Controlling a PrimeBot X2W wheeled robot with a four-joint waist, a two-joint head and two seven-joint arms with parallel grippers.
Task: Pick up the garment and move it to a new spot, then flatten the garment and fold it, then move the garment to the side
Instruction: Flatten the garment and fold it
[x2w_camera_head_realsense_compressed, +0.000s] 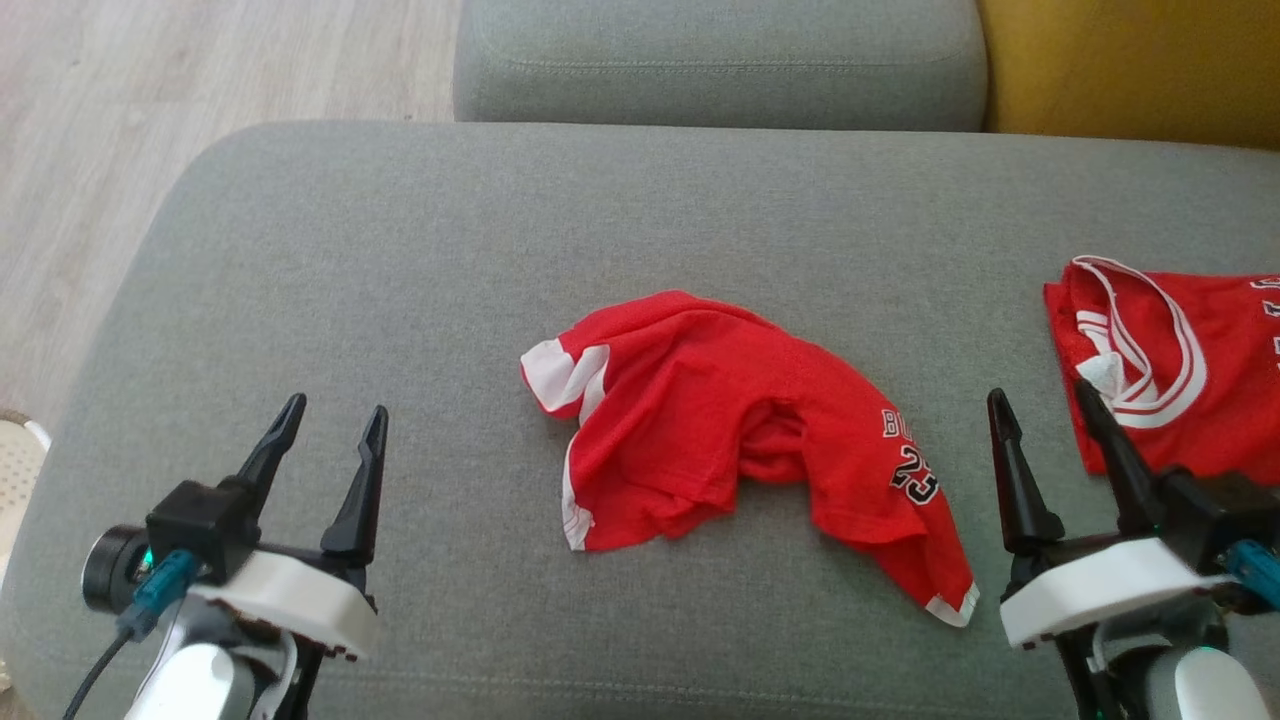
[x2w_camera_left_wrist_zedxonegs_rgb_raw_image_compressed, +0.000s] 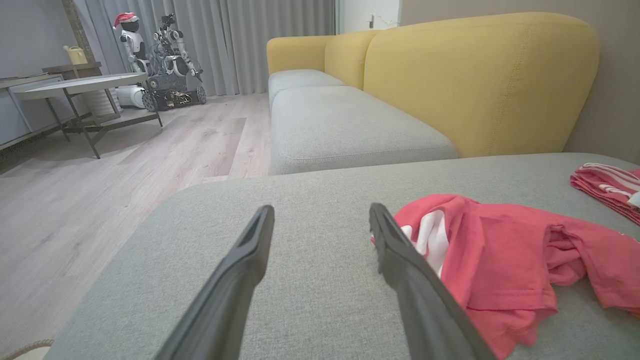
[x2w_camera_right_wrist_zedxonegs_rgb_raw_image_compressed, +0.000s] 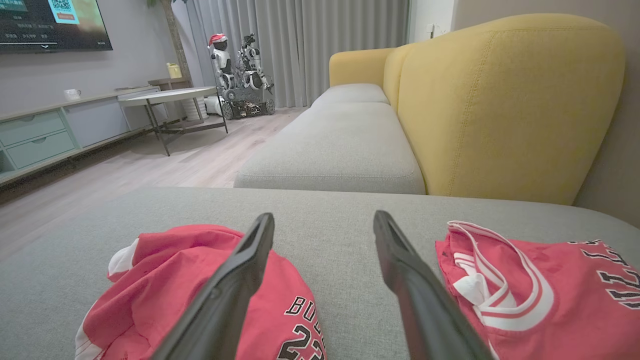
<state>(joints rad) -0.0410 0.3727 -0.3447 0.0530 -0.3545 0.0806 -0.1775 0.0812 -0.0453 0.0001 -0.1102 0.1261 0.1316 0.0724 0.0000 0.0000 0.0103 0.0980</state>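
Grey cushion (x2w_camera_head_realsense_compressed: 400, 250) | red jersey (x2w_camera_head_realsense_compressed: 700, 400) — "23" (lettering partly hidden) | left gripper (x2w_camera_head_realsense_compressed: 337, 405), right gripper (x2w_camera_head_realsense_compressed: 1037, 392) splayed

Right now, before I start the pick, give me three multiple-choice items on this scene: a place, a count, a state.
1. The crumpled garment lies: A on the floor; B between the left end effector and right end effector; C on the yellow backrest.
2. Red garments on the grey cushion: A one; B two; C three.
3. The left end effector is: A open, empty; B shut on cloth; C shut, empty.
Answers: B, head view shows it between them; B, a second jersey lies at right; A, fingers apart, nothing between.
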